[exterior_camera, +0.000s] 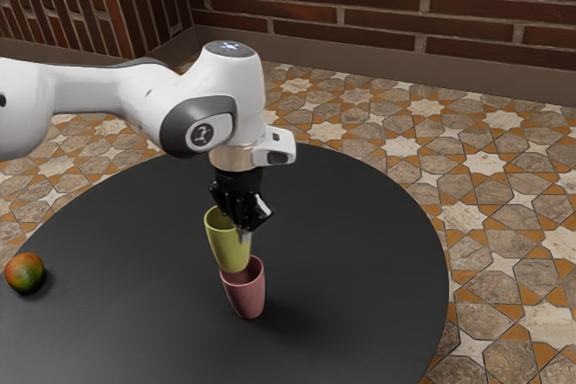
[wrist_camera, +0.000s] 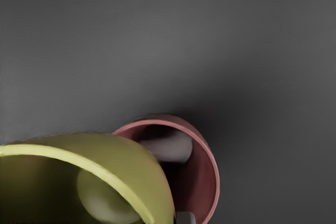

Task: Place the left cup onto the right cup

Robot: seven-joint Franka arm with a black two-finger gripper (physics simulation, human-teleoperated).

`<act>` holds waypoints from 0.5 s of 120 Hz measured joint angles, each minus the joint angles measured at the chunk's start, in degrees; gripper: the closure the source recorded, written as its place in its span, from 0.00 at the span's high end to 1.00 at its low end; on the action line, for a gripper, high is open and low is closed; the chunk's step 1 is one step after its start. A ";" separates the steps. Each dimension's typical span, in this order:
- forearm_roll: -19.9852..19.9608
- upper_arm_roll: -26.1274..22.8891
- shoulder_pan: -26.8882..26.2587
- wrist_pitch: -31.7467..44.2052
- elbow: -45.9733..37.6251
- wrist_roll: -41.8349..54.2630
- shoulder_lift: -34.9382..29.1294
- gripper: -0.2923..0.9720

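The gripper (exterior_camera: 243, 218) is clamped on the yellow cup (exterior_camera: 225, 245) at its rim. Its base sits directly over the red cup (exterior_camera: 245, 292), apparently entering the mouth.

Here's the tabletop (exterior_camera: 360, 240), and near its middle stands the lower cup (exterior_camera: 244, 292), upright. The upper cup (exterior_camera: 227, 242) has its base down inside it and leans toward the exterior view's left. Right above, the gripper (exterior_camera: 245, 222) clamps that upper cup's rim on the side toward the exterior view's right. Well apart, at the tabletop's far left edge, lies a fruit (exterior_camera: 24, 272).
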 joint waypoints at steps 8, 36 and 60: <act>0.02 -0.05 0.50 0.04 -0.07 -0.31 -0.02 0.15; 0.02 -1.04 1.90 0.08 -0.10 -1.24 -0.19 0.15; 0.05 -1.50 1.35 0.09 -0.10 -1.89 -0.24 0.15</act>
